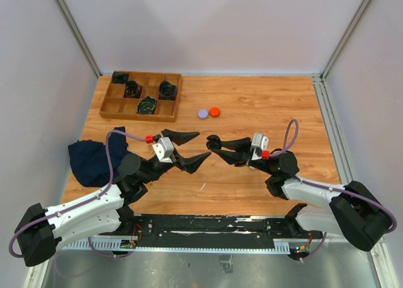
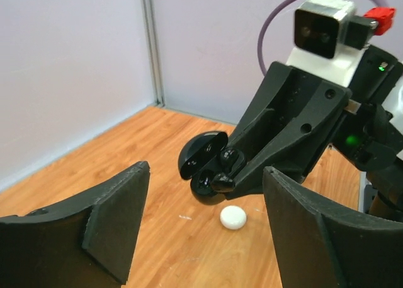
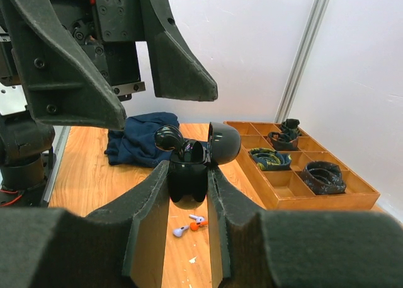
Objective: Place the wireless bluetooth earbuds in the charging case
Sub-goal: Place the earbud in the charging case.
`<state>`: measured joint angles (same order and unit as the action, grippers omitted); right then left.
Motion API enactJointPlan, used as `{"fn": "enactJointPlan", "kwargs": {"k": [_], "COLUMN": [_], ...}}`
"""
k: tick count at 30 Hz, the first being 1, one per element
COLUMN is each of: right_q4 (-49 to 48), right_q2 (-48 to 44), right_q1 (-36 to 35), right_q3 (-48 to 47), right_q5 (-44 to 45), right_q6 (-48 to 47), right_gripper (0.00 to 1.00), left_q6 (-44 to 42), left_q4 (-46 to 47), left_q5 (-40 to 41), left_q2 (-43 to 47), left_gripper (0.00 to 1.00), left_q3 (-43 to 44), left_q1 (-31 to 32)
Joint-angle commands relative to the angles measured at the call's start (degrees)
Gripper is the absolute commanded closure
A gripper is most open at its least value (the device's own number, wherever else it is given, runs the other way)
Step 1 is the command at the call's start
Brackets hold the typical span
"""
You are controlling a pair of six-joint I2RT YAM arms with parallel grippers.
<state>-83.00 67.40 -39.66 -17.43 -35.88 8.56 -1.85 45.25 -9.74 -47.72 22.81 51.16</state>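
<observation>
My right gripper [image 1: 213, 144] is shut on an open, glossy black charging case [image 3: 187, 181] and holds it above the table, lid [image 3: 225, 142] swung back. A dark earbud [image 3: 169, 138] sticks up out of the case at its top left. The left wrist view shows dark earbuds [image 2: 228, 158] seated in the case [image 2: 203, 155]. My left gripper [image 1: 202, 144] is open and empty, its tips just left of the case. A purple earbud [image 3: 179, 230] and an orange one [image 3: 198, 224] lie on the table below the case. A small white round piece [image 2: 233, 217] lies under the case.
A wooden tray [image 1: 107, 108] holding rolled-up dark cloth items stands at the back left, also in the right wrist view [image 3: 327, 200]. A purple disc [image 1: 203, 113] and an orange disc [image 1: 215, 111] lie right of it. A dark blue cloth [image 1: 91, 159] lies at the left edge.
</observation>
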Motion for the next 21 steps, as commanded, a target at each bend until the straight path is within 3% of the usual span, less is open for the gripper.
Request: {"fn": "enactJointPlan", "kwargs": {"k": [1, 21], "right_q4": [-4.16, -4.15], "right_q2": [-0.77, -1.65], "right_q1": [-0.53, -0.45], "right_q3": [0.02, 0.79], "right_q5": [1.04, 1.35], "right_q6": [-1.28, -1.53], "right_gripper": [0.89, 0.89], "left_q6": [4.56, 11.36], "left_q4": [-3.5, -16.26], "left_q5": [5.43, 19.57], "left_q2": [0.13, -1.76], "left_gripper": [0.21, 0.17], "left_q3": [1.84, 7.36], "left_q1": [0.51, 0.44]}}
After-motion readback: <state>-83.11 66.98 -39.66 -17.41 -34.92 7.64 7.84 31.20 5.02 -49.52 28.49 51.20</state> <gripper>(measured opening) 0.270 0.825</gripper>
